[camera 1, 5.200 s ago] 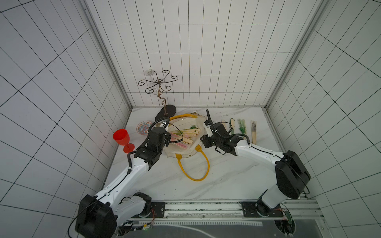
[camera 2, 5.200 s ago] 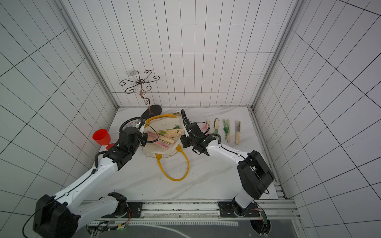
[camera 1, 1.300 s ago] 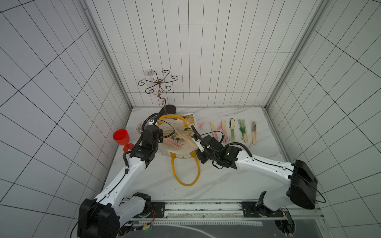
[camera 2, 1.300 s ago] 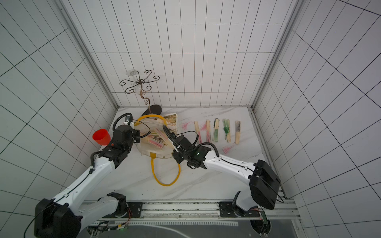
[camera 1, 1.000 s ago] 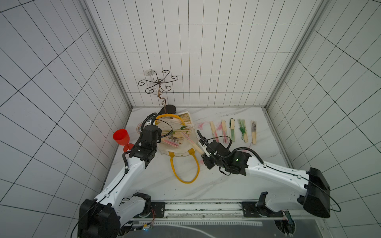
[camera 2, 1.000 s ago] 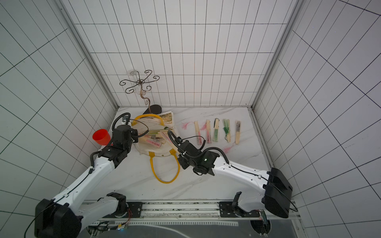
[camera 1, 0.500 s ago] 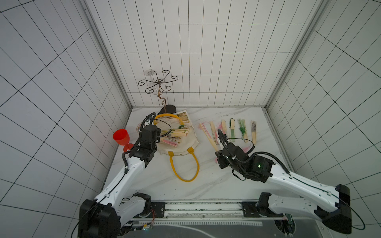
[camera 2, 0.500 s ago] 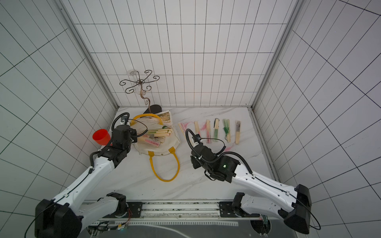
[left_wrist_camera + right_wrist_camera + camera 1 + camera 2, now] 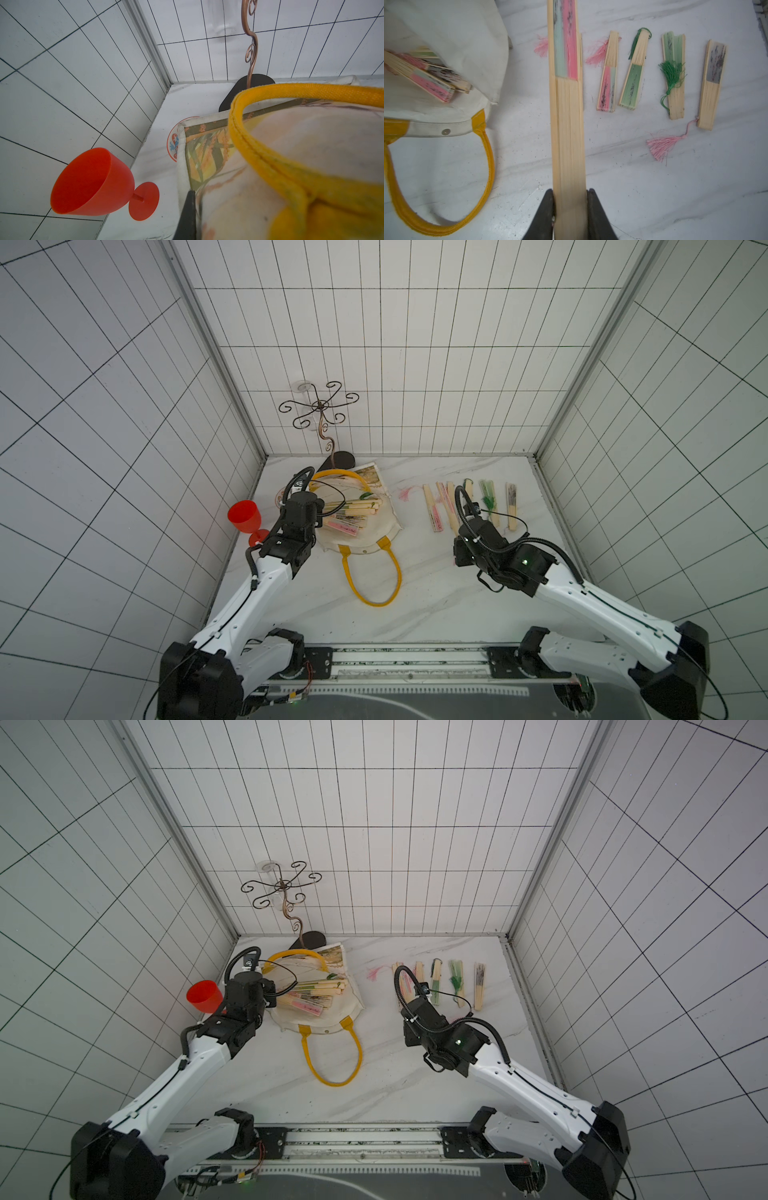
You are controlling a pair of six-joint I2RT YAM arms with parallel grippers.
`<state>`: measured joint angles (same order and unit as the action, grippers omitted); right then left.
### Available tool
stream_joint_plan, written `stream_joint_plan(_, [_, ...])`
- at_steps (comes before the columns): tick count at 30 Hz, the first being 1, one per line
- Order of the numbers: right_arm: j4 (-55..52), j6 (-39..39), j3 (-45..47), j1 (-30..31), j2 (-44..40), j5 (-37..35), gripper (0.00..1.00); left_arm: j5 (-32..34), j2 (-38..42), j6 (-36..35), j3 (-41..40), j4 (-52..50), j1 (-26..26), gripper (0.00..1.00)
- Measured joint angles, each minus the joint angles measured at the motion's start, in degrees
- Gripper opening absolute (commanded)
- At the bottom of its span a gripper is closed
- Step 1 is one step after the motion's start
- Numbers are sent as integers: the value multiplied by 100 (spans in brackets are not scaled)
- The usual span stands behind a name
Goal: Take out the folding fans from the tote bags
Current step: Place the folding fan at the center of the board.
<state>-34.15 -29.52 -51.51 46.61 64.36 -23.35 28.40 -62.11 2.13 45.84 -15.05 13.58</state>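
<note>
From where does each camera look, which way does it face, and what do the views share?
Top views: high above the robot's base, looking down at the table; left arm, right arm and laid-out fans show in both top views.
Left wrist: low beside the tote bag, facing the corner and red goblet; one left finger shows.
Right wrist: above the table, looking along the held fan; right gripper clamps it.
Shared: the tote bag appears in every view.

Right pincer point(image 9: 570, 193) carried a fan point(image 9: 566, 124) from bag point(image 9: 446, 31).
</note>
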Motion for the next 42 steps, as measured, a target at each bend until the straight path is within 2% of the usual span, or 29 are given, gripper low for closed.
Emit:
stream_joint_plan(9, [142,63,-96,-79,1757,57,0,-90,2,0,0,-4,-17,0])
stream_joint_plan(17, [424,223,-804,-225,3095,105,0,-133,46,-15,0,-22,-20,0])
stream_joint_plan(24, [726,476,-1364,-249,3882,334,0,-151,63,-22,0,-24,-20,0])
stream_joint_plan(30, [828,535,-1541,-256,4111,396,1,-170,74,-24,0,-24,-20,0])
stream_joint_plan(32, [872,542,-1543,-271,4107,420,7,-175,83,-24,0,-26,-20,0])
stream_joint_plan(38, [903,581,-1554,-332,4107,485,35,-203,87,-24,0,-26,-20,0])
stream_joint_plan(42, [892,638,-1554,-361,4076,546,42,-210,87,-46,0,-26,-20,0])
